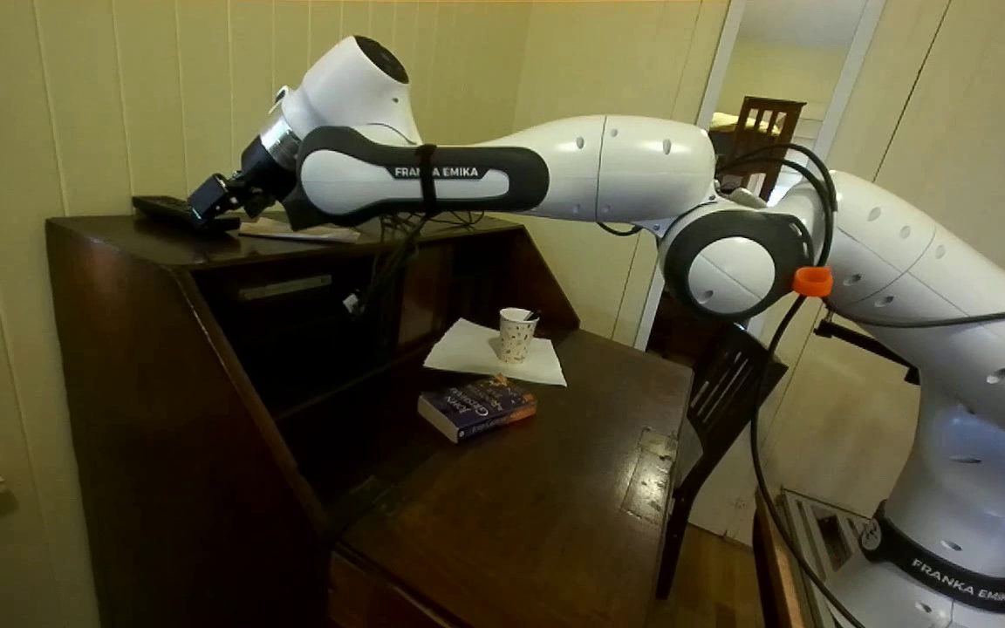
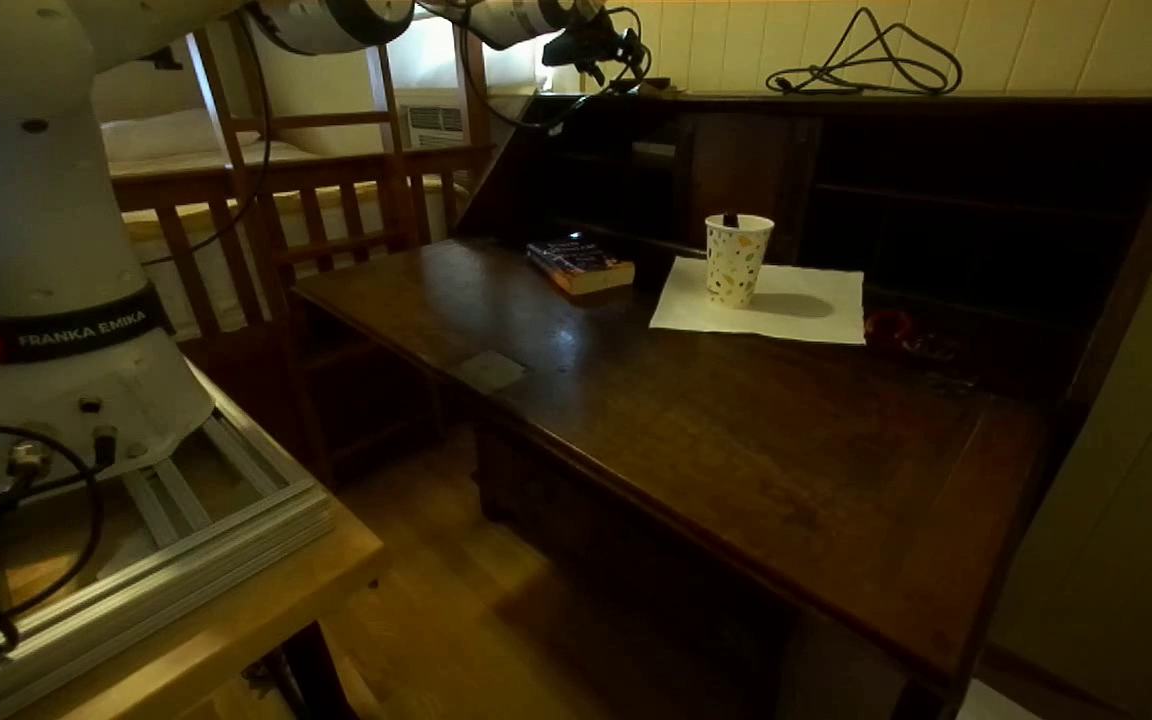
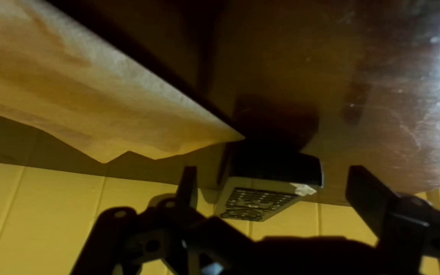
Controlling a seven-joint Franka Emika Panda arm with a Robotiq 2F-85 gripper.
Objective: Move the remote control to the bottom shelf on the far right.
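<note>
The remote control (image 1: 162, 208), a slim black bar, lies flat on top of the dark wooden desk near its edge. In the wrist view the remote control (image 3: 269, 166) shows end-on, its buttons visible and a pale patch on one corner. My gripper (image 1: 222, 208) is low over the desk top at the remote. In the wrist view my gripper (image 3: 273, 179) is open, with a finger on each side of the remote and a gap to each. In an exterior view my gripper (image 2: 616, 55) is small and dark. The lower right compartment (image 2: 966, 260) of the desk's shelves is in deep shadow.
White papers (image 1: 302, 229) lie on the desk top beside the remote, close by in the wrist view (image 3: 109, 103). A coiled cable (image 2: 866, 65) lies farther along the top. Below stand a cup (image 2: 739, 260) on a white sheet (image 2: 816, 300), a book (image 1: 476, 408) and a red object (image 2: 888, 328).
</note>
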